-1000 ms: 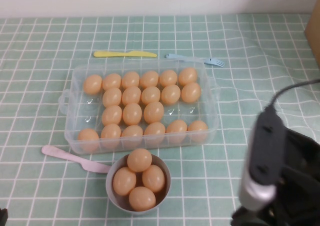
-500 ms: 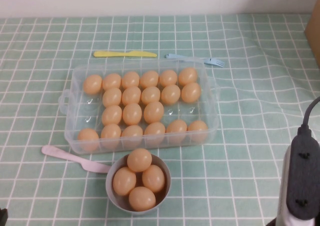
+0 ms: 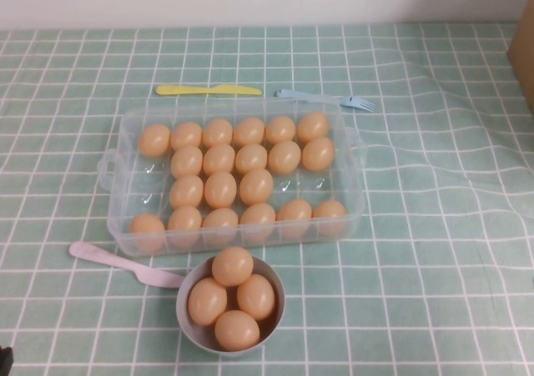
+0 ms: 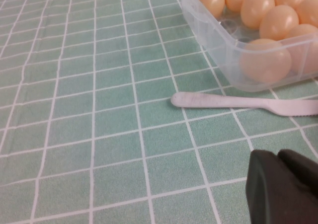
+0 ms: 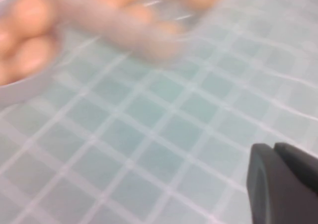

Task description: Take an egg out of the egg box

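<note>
The clear plastic egg box (image 3: pixel 122 134) sits mid-table and holds many orange-tan eggs in rows, such as one egg (image 3: pixel 256 186) near its middle. In the left wrist view the box's corner (image 4: pixel 223 42) and an egg (image 4: pixel 266 60) show. My left gripper (image 4: pixel 279 157) is shut and empty, low over the tablecloth near the pink knife, apart from the box. My right gripper (image 5: pixel 275 149) is shut and empty over bare cloth; the box (image 5: pixel 124 20) is blurred beyond it. Only my left gripper's tip shows in the high view.
A grey bowl (image 3: pixel 185 324) with several eggs stands in front of the box. A pink knife (image 3: pixel 117 262) lies at its left, a yellow knife (image 3: pixel 209 89) and blue fork (image 3: pixel 325 98) behind the box. A brown box (image 3: pixel 526 51) is at the right edge.
My right arm has drawn back down and to the right, leaving the high view. The eggs, box and bowl have not moved.
</note>
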`<action>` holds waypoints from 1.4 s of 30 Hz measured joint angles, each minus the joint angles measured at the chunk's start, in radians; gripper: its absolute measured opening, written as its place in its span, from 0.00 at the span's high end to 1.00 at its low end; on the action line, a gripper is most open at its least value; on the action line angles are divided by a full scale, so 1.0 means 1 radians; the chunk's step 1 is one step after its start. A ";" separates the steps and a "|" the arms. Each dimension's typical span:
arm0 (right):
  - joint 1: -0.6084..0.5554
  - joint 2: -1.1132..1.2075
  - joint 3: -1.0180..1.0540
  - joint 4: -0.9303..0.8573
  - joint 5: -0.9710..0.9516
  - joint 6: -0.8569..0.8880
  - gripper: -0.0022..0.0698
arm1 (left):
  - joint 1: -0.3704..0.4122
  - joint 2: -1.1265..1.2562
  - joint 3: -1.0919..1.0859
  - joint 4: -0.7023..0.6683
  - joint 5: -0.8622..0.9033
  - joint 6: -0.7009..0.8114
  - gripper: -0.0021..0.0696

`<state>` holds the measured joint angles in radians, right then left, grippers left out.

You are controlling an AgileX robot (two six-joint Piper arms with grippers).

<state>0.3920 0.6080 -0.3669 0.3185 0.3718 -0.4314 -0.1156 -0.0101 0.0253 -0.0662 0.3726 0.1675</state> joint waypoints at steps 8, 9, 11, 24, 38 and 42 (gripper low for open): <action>-0.285 -0.367 0.245 0.154 -0.151 -0.006 0.99 | 0.000 0.000 0.000 0.000 0.000 0.000 0.98; -0.307 -0.409 0.267 0.162 -0.156 -0.006 0.99 | 0.000 0.000 0.000 0.000 0.000 0.000 0.98; -0.327 -0.472 0.300 0.164 -0.159 -0.007 0.99 | 0.000 0.000 0.000 0.000 0.000 0.000 0.98; -0.337 -0.616 0.393 0.158 -0.126 -0.009 0.99 | 0.000 0.000 0.000 0.000 0.000 0.000 0.98; -0.337 -0.616 0.393 -0.117 -0.023 0.256 0.99 | 0.000 0.000 0.000 0.000 0.000 0.000 0.98; -0.337 -0.616 0.393 -0.143 -0.004 0.284 0.99 | 0.000 0.000 0.000 0.000 0.000 0.000 0.98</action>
<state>0.0553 -0.0084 0.0261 0.1754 0.3682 -0.1474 -0.1156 -0.0101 0.0253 -0.0662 0.3726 0.1675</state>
